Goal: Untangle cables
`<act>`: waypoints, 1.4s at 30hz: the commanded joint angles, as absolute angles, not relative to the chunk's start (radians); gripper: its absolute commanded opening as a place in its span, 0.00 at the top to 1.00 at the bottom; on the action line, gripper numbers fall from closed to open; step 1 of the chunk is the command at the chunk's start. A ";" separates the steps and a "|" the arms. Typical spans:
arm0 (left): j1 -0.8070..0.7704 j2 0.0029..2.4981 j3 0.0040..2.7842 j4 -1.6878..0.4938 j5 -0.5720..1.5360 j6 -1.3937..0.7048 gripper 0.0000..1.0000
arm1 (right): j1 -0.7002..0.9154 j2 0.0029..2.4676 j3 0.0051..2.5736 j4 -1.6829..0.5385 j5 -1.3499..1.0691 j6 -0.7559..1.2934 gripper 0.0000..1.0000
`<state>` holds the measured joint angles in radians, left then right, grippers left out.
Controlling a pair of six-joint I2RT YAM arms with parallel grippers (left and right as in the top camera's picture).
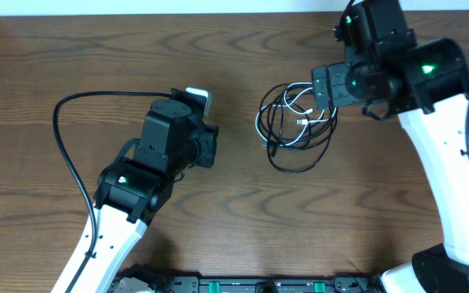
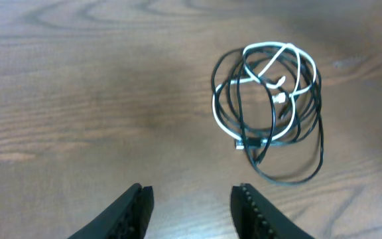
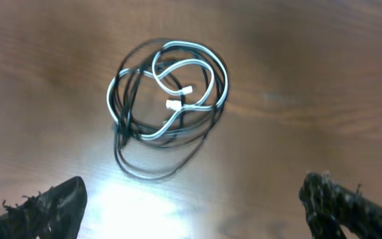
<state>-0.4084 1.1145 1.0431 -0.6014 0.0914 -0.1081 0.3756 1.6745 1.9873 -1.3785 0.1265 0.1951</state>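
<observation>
The cables [image 1: 300, 122] lie in one tangled coil of black and white cords on the wooden table, right of centre. In the left wrist view the cables [image 2: 280, 97] sit ahead and to the right of my left gripper [image 2: 191, 199], which is open with only bare wood between its fingers. In the overhead view my left gripper [image 1: 210, 145] stands well left of the coil. My right gripper [image 1: 330, 88] hovers at the coil's upper right edge. It is wide open in the right wrist view [image 3: 194, 199], with the cables [image 3: 174, 104] beyond its fingers and nothing held.
The thick black wire [image 1: 62, 138] of the left arm loops over the table's left side. The table's far edge [image 1: 177, 13] runs along the top. A black base rail [image 1: 259, 285] lies at the front.
</observation>
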 commanded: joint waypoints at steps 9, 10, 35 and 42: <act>-0.405 1.117 1.050 -0.703 0.094 -0.110 0.57 | 0.372 1.704 1.518 -0.816 0.147 0.145 0.01; -0.405 1.117 1.050 -0.707 0.094 -0.110 0.57 | 0.372 1.704 1.476 -0.754 0.147 0.104 0.01; -0.437 1.282 1.049 -0.699 0.213 -0.109 0.55 | 0.353 1.858 1.023 -0.018 -0.111 -0.113 0.08; -0.458 1.281 1.049 -0.691 0.213 -0.106 0.55 | 0.353 1.924 1.023 0.006 -0.111 -0.109 0.09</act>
<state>-0.4557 1.2823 1.0431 -0.6930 0.2050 -0.1078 0.3611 1.9244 1.0241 -0.0025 -0.0910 -0.1318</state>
